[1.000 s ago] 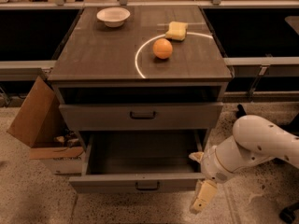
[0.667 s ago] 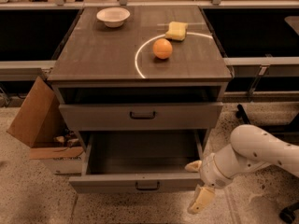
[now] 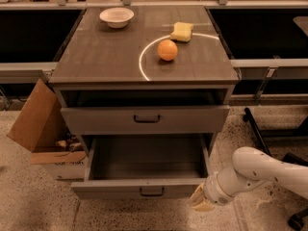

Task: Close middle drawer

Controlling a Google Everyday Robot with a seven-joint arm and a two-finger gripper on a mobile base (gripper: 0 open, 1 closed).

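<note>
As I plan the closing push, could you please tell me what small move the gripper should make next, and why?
Probably slide the gripper toward the handle, onto the flat front of the middle drawer. The drawer is pulled far out and the gripper sits at its front's right end, where a push could slip off.

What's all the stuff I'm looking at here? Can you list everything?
cabinet: one, grey, centre
top drawer: one, grey, under the cabinet top
middle drawer: one, grey, pulled far out
bowl: one, white, cabinet top, back left
orange: one, orange, cabinet top, right of centre
sponge: one, yellow, just behind the orange
cardboard box: one, brown, floor left of cabinet
arm: one, white, lower right
tool: one, tan, by the middle drawer's front right corner
</note>
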